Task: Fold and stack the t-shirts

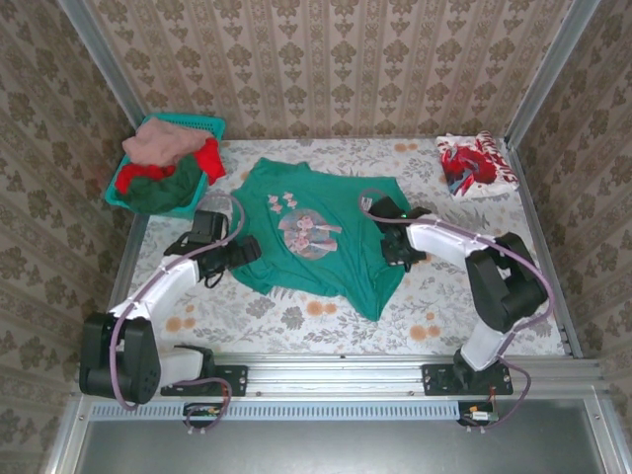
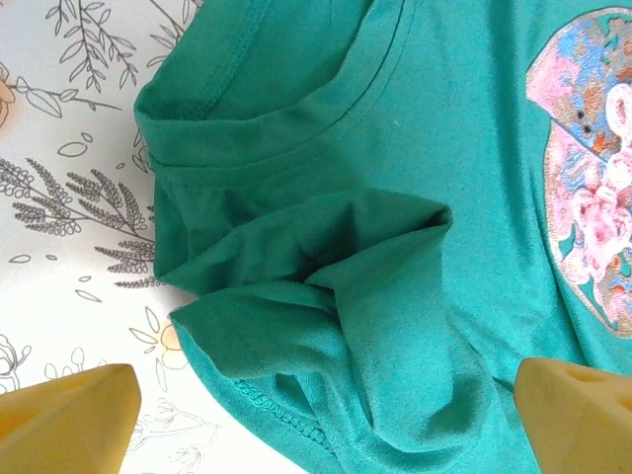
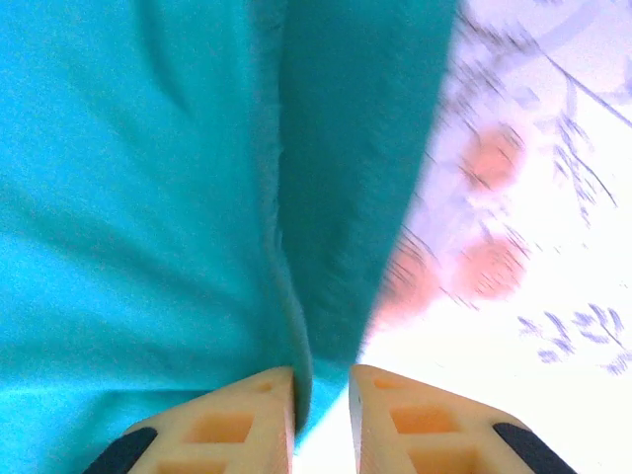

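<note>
A teal-green t-shirt [image 1: 316, 237] with a pale pink chest print lies spread in the middle of the table. My left gripper [image 1: 240, 255] hovers open over its bunched left sleeve [image 2: 326, 296], the yellow fingertips [image 2: 74, 420] wide apart on either side of the folds. My right gripper [image 1: 396, 253] is at the shirt's right edge. Its jaws [image 3: 322, 380] stand narrow with a fold of the teal cloth [image 3: 128, 197] loose between them. A folded red-and-white patterned t-shirt [image 1: 477, 165] rests at the back right.
A teal mesh basket [image 1: 213, 125] at the back left holds salmon-pink [image 1: 163, 141], red [image 1: 209, 158] and dark green [image 1: 163, 190] shirts. The floral tablecloth [image 1: 464, 326] is bare at the front right. Patterned walls enclose the table on three sides.
</note>
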